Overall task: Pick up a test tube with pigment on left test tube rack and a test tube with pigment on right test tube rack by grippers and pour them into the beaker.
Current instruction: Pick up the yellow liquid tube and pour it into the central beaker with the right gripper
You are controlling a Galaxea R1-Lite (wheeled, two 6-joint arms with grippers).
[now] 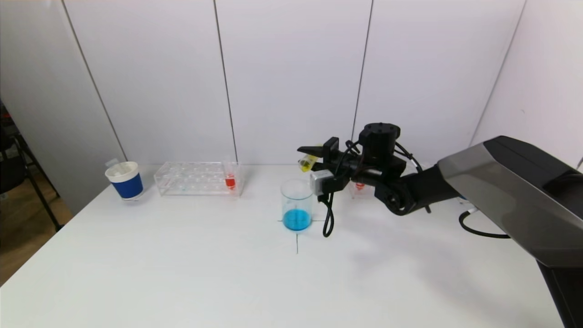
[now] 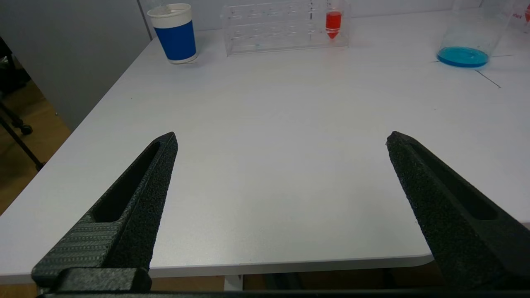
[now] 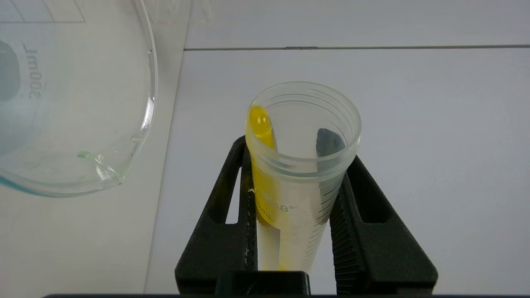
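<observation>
Nearest me, my left gripper hovers well above the table's front edge, jaws spread wide, holding nothing. Mid-table stands the beaker (blue liquid inside). Just above and behind its rim, my right gripper clamps a tilted test tube of yellow pigment. Farther back, the left test tube rack holds one red tube.

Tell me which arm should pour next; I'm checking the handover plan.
The right: its hand already grips the clear plastic tube of yellow pigment, tilted beside the glass beaker holding blue liquid. The left hand is open, empty, far off.
</observation>
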